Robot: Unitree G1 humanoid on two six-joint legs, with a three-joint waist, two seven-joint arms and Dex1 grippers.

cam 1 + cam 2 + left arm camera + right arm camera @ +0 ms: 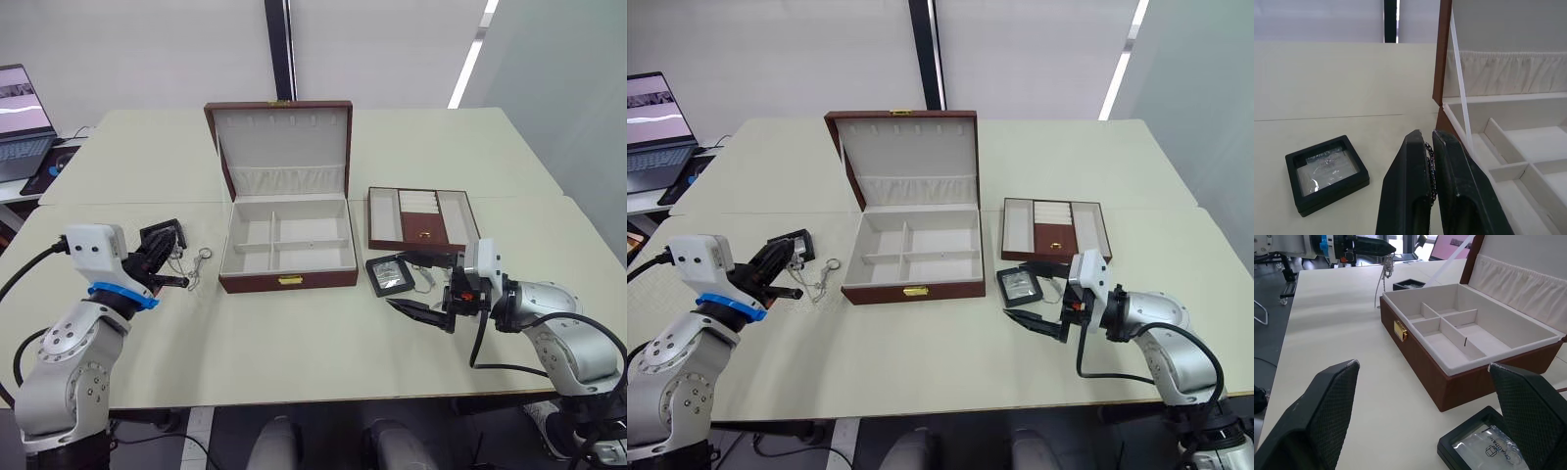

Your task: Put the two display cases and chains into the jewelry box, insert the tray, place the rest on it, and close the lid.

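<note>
- Nearest to where I stand, the right gripper (424, 286) hangs just above the pale desk (313, 362) with its two black fingers spread wide apart, holding nothing.
- Between and just beyond those fingers lies a small square black display case with a clear window (389, 274). It sits close to the front edge of the shallow brown-rimmed tray with cream side compartments and a dark red centre (421, 217). If the gripper closes off-centre, I reckon the case could skid into the tray or twist out of the fingers.
- Over on the other side, the left gripper (1426, 147) has its black fingers pressed together on a thin silvery chain (1430, 166), partly raised off the desk. The chain's loose end with its ring (203, 255) rests on the desk below. To me the pinch looks slight, and a quick swing could shake the chain free.
- Just behind that gripper the second square black display case (1327, 174) rests on the desk, to the left of the box and well clear of it.
- The large reddish-brown wood-look jewelry box with a small gold clasp (289, 280) stands open in the middle, its cream compartments empty and its lid (281, 147) upright.
- A white ribbon stay (1461, 88) runs from the lid to the box's wall. I'd guess the dangling chain could snag on it, or drape over a divider and stop the tray seating flat later on.
</note>
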